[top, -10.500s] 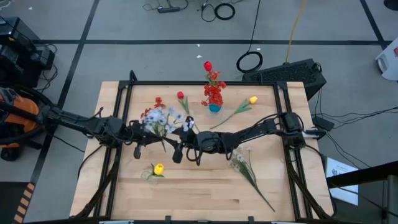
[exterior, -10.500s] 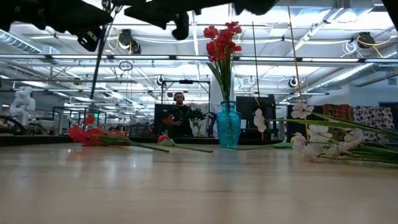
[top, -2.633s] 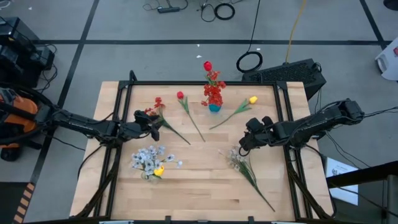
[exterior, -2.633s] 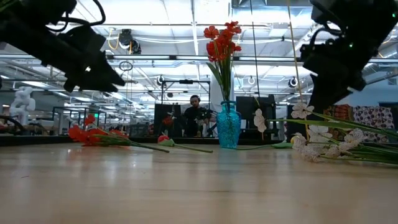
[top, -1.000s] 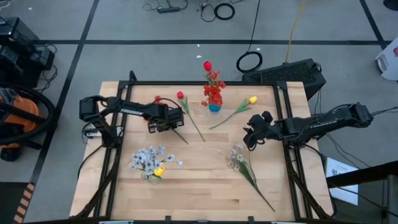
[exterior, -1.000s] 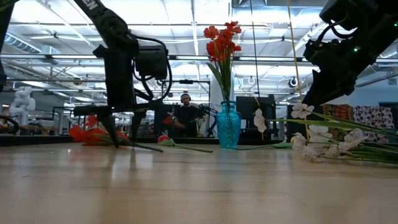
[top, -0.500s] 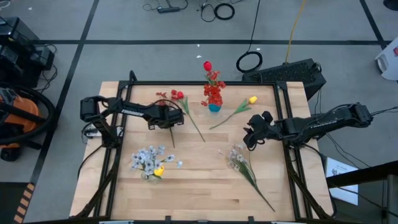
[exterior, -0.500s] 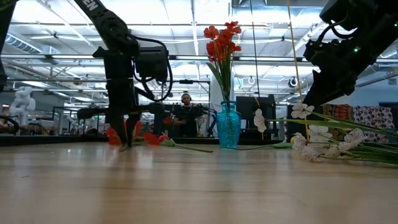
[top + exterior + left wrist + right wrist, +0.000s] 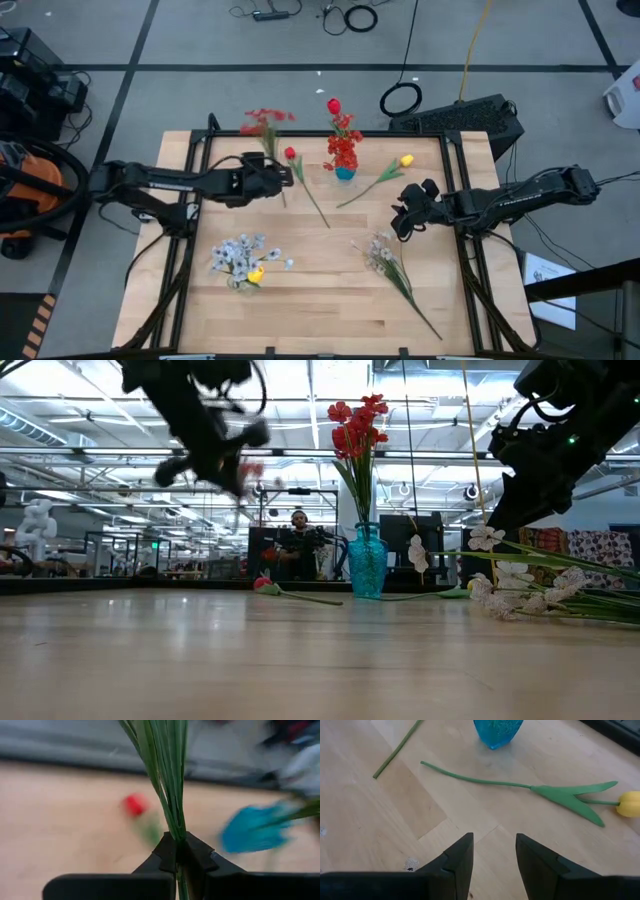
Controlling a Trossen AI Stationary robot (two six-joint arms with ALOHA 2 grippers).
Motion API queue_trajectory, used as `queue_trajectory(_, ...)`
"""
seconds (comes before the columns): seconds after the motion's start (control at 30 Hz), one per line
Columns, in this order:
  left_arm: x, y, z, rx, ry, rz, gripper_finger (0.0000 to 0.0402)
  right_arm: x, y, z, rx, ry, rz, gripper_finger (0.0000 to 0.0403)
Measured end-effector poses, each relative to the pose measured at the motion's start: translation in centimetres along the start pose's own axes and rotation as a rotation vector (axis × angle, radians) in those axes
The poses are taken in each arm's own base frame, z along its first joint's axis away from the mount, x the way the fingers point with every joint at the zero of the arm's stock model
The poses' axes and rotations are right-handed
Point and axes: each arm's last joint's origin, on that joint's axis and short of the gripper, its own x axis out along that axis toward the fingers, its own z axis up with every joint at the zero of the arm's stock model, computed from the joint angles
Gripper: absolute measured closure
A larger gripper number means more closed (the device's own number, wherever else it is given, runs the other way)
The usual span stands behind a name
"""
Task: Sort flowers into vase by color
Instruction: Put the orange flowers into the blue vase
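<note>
teal vase [image 9: 255, 832]: blurred | red spray [image 9: 250, 470]: motion-blurred | stems [image 9: 162, 775]: tops cut off

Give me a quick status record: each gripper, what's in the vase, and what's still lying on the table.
left gripper: shut on the red spray's stems, lifted above the table's far left
right gripper: jaws open, empty, over the table's right side
blue vase: upright at far centre, red flowers in it
red bud: lying left of the vase
yellow tulip: lying right of the vase
white spray: lying near right
white-blue spray and yellow bud: near left
</note>
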Motion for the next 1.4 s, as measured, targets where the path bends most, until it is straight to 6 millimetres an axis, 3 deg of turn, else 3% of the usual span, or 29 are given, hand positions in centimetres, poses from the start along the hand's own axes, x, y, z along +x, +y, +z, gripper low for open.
queue_trajectory(0.2,-1.2,-3.5,0.9,0.331,-0.178,-0.255,0.0385,0.0,-0.1,0.1,0.004,-0.037,-0.037,0.0264)
queue_trajectory(0.37,-0.4,-3.7,2.0,0.650,-0.246,-0.269,0.0384,0.0,-0.1,0.1,0.003,-0.032,-0.031,0.0264)
queue_trajectory(0.6,0.8,-3.3,3.6,0.569,-0.281,-0.246,0.0384,0.0,-0.1,0.1,0.001,-0.031,-0.030,0.0264)
queue_trajectory(0.83,1.9,-3.8,4.4,0.539,-0.431,-0.528,0.0392,0.0,-0.1,0.1,0.000,-0.030,-0.030,0.0264)
queue_trajectory(1.2,7.9,-3.7,2.8,0.485,-0.579,-0.792,0.0392,0.0,0.0,0.1,0.001,-0.031,-0.028,0.0264)
queue_trajectory(1.4,9.6,-3.5,1.8,0.466,-0.734,-0.843,0.0393,0.0,0.0,0.1,0.001,-0.031,-0.028,0.0264)
